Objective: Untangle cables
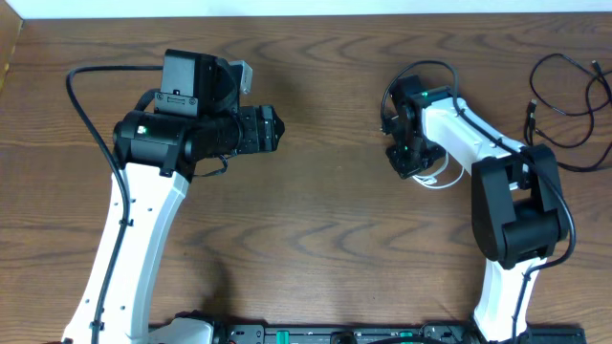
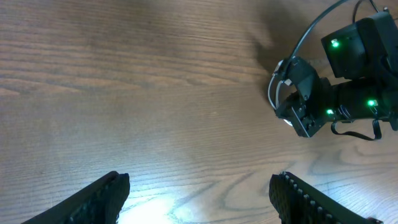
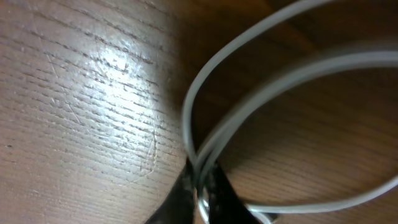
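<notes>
Overhead: left arm reaches right across brown wood-grain table (image 1: 316, 248). Left gripper (image 1: 271, 129) points right, well apart from both cords. Right arm folded, right gripper (image 1: 413, 164) tipped down onto looped thin white cable (image 1: 435, 182). Thin black cable (image 1: 574, 115) lies loose near far right edge, apart from white cable.

Left wrist: left gripper (image 2: 199, 199) fingers spread wide, nothing between them.

Right wrist: right gripper (image 3: 200, 180) fingertips pinched closed on white cable (image 3: 249, 81) strands.
</notes>
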Controlling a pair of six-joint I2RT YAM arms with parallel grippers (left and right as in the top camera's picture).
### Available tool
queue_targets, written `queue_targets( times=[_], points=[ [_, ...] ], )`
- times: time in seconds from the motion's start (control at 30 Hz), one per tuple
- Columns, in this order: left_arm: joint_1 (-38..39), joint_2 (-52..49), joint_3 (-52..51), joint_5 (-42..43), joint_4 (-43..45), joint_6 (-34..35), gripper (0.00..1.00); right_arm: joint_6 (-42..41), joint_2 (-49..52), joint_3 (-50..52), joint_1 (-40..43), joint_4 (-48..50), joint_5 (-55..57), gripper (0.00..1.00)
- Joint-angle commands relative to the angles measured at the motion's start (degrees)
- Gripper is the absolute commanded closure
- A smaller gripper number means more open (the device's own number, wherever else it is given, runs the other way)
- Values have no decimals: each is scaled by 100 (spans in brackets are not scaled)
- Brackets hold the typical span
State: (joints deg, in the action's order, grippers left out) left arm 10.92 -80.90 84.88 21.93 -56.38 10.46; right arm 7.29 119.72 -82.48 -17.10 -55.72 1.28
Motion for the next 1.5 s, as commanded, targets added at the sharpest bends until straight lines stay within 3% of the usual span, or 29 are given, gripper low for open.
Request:
queue_targets(
  times=[0.0, 0.13, 0.23, 0.47, 0.63, 0.8, 0.87, 0.93, 1.03, 1.1, 1.23, 1.3, 1.43, 1.47],
  points=[
    [-28, -44, 72, 2, -15, -33, 22, -566, 229, 374, -57, 262, -164, 99],
    [-28, -44, 72, 2, -13, -33, 23, -1482, -33, -155, 76, 72, -492, 99],
    [-28, -44, 72, 0, -15, -33, 22, -1499, -621, -1150, 579, -654, -863, 99],
    [-28, -44, 72, -83, -13, -33, 22, -1340, -1572, -2887, 2306, -994, -861, 99],
    [-28, -44, 72, -168, -11, -33, 22, -1475, -1720, -3230, 3427, -1071, 317, 99],
    [-28, -44, 72, -212, 7, -33, 22, -1143, -1606, -3213, 3982, -1338, -627, 99],
    [-28, -44, 72, -212, 13, -33, 22, -461, -1460, -3211, 3842, -1486, -1602, 76],
    [-28, -44, 72, -212, 11, -33, 22, 227, -1248, -3211, 3670, -1770, -2343, 42],
    [-28, -44, 72, -210, 9, -33, 22, 1276, -787, -3211, 3287, -2264, -2898, 17],
    [-28, -44, 72, -210, 9, -33, 22, 1779, -308, -3211, 2951, -2529, -2907, 15],
    [-28, -44, 72, -212, 4, -33, 22, 2583, 876, -3211, 2417, -2361, -3781, 15],
    [-28, -44, 72, -212, 11, -35, 21, 2618, 1283, -3211, 2297, -2129, -4111, 21],
    [-28, -44, 72, -214, 11, -35, 21, 2975, 1718, -3211, 2050, -2006, -4868, 47],
    [-28, -44, 72, -212, 11, -33, 21, 2986, 1751, -3211, 1937, -1971, -4833, 66]
  ],
)
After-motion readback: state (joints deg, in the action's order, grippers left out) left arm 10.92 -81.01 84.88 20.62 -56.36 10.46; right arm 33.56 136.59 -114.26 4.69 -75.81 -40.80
